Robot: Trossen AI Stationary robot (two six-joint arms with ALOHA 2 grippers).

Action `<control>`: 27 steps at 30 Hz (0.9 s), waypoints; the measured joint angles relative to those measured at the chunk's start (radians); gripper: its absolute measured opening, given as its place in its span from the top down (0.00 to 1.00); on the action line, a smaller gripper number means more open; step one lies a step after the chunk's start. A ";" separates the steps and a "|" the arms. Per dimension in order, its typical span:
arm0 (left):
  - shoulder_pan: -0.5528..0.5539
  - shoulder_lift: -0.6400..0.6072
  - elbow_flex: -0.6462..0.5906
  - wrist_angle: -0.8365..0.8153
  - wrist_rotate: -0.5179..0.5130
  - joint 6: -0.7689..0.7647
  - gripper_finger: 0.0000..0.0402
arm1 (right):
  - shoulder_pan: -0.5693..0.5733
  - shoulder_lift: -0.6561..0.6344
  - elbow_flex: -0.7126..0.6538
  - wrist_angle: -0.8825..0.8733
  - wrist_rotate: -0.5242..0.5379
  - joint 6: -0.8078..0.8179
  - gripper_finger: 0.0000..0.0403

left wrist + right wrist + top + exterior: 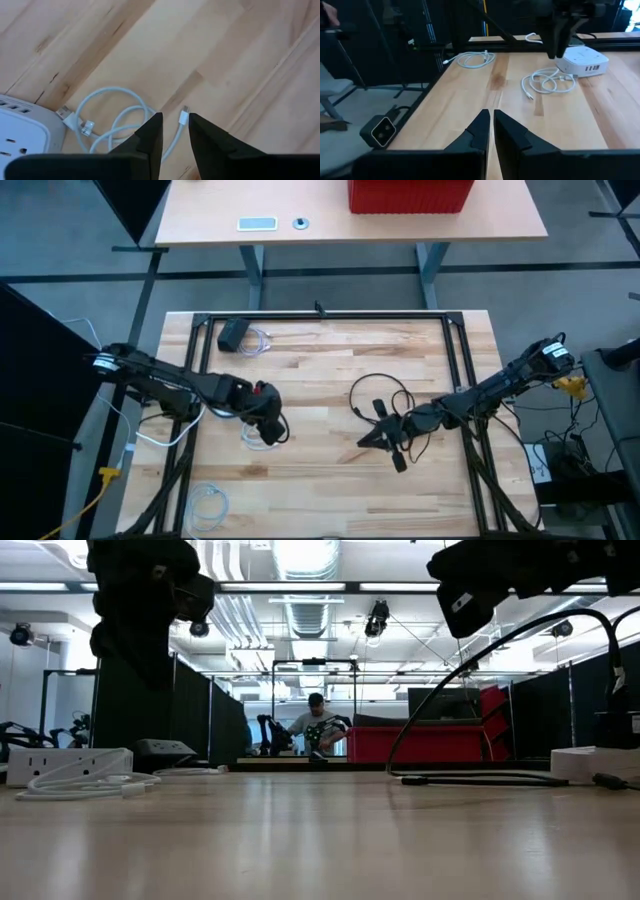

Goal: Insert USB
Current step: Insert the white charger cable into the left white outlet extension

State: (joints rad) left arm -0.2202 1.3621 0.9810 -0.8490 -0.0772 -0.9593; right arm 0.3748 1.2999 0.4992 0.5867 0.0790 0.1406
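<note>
A white USB cable (112,117) lies coiled on the wooden table, with its flat plug (63,112) next to a white power strip (20,140) and its small plug (184,117) free. My left gripper (175,120) hangs open well above this coil (258,436), the small plug showing in the gap below its fingers. My right gripper (491,120) is shut at the table's middle right (368,442), pointing toward the power strip (582,61), with nothing showing between its fingers. A black cable (380,395) loops beside it.
A black adapter (235,332) with a white cord sits at the far left. Another white cable coil (210,502) lies near the front left. A black rail (320,315) frames the table. A person (315,725) sits far back in the room.
</note>
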 joint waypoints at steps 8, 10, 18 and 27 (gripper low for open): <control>-0.014 0.000 -0.001 -0.002 -0.009 0.057 0.77 | 0.000 0.000 0.030 0.061 0.002 -0.044 0.98; -0.029 0.000 -0.001 -0.004 -0.009 0.068 0.77 | 0.000 0.010 0.044 0.090 0.009 -0.043 0.98; -0.134 0.000 -0.002 -0.004 -0.009 0.034 0.77 | -0.002 0.201 0.124 0.238 0.060 -0.159 0.98; -0.221 0.000 -0.002 -0.006 -0.032 0.022 0.77 | -0.029 0.426 0.321 0.228 0.056 -0.295 0.98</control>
State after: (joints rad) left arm -0.4412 1.3621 0.9794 -0.8547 -0.1088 -0.9375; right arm 0.3455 1.7256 0.8205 0.8143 0.1349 -0.1546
